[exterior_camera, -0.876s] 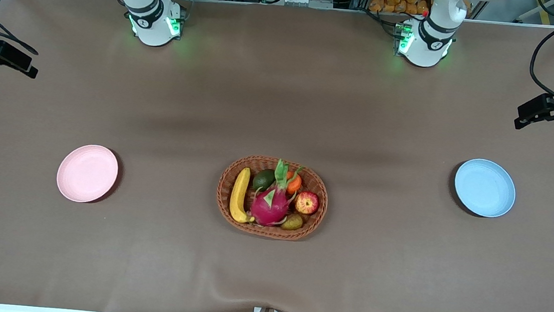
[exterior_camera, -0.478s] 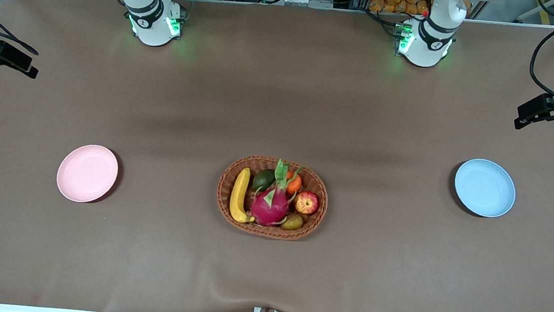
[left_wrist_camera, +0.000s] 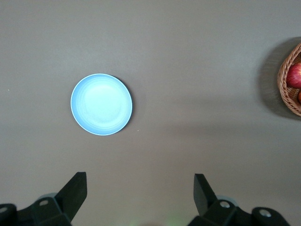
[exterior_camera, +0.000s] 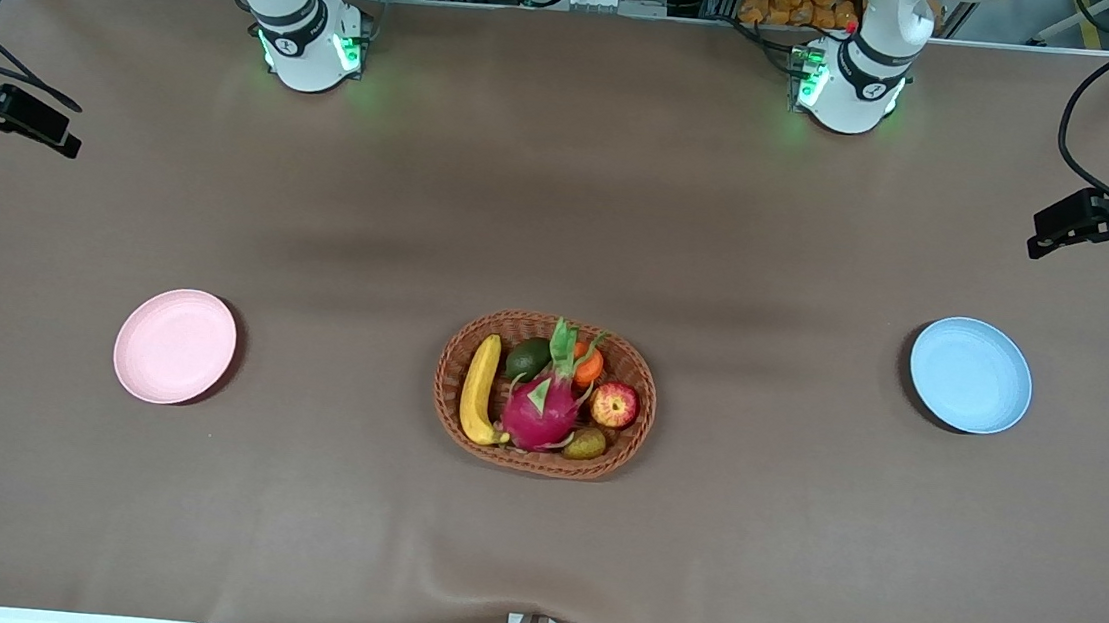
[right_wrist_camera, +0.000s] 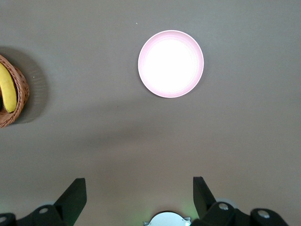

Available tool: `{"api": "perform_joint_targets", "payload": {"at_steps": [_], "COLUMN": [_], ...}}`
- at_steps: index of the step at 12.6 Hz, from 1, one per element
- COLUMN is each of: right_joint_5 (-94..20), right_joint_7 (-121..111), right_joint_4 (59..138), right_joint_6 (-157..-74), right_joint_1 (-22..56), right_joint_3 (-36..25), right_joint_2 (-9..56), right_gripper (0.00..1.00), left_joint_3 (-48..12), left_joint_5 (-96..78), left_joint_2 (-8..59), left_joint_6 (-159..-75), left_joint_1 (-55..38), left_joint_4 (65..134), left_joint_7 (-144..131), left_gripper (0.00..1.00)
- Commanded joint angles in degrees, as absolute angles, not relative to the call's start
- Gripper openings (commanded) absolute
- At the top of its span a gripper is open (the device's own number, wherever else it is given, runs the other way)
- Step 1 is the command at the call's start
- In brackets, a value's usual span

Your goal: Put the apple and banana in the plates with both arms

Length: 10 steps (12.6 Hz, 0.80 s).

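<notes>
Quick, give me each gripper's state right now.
Left gripper: open, holding nothing, high over the table.
Right gripper: open, holding nothing, high over the table.

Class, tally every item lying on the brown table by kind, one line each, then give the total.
Plates: 2, pink plate and blue plate
Basket: 1
Fruits in the basket: 6, banana, apple, dragon fruit, tangerine, avocado, pear
Total: 9

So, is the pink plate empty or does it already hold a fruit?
Empty. The pink plate shows only its bare surface in the front and right wrist views; the banana and apple lie in the basket.
</notes>
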<state>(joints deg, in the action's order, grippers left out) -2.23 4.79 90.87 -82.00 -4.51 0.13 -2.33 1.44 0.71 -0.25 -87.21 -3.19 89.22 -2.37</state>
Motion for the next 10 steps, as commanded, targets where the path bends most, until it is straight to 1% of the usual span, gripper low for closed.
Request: {"api": "perform_joint_targets", "payload": {"at_steps": [1,3,6,10], "right_joint_5": [-3.3,-3.3,-3.3,-3.3], "right_joint_7": [4.6,4.2,4.2,4.2], "right_joint_4": [91.4,91.3,91.3,91.4], "right_joint_6": [-82.2,-82.4,-82.9,-83.2], "right_joint_1": [-6.1,-6.1,-5.8,-5.5], "right_joint_3": [0.6,0.7,0.7,0.8], "right_joint_2": [-2.6,-2.5,-2.2,-1.0], "right_gripper": [1.0,1.0,1.0,1.0], "left_joint_3": [1.3,1.2,1.1,1.0], "left_joint_5": [0.5,0.2,0.2,0.1], "left_joint_2": [0.6,1.1,4.0,9.6], "left_joint_6": [-87.2,-87.3,-87.3,-87.6], "left_joint_1": [-3.8,-4.0,-5.5,-8.8], "left_joint_4": [88.7,88.6,88.4,83.9], "left_joint_7": [-2.3,-2.5,-2.4,-2.8], "left_gripper": [1.0,1.0,1.0,1.0]}}
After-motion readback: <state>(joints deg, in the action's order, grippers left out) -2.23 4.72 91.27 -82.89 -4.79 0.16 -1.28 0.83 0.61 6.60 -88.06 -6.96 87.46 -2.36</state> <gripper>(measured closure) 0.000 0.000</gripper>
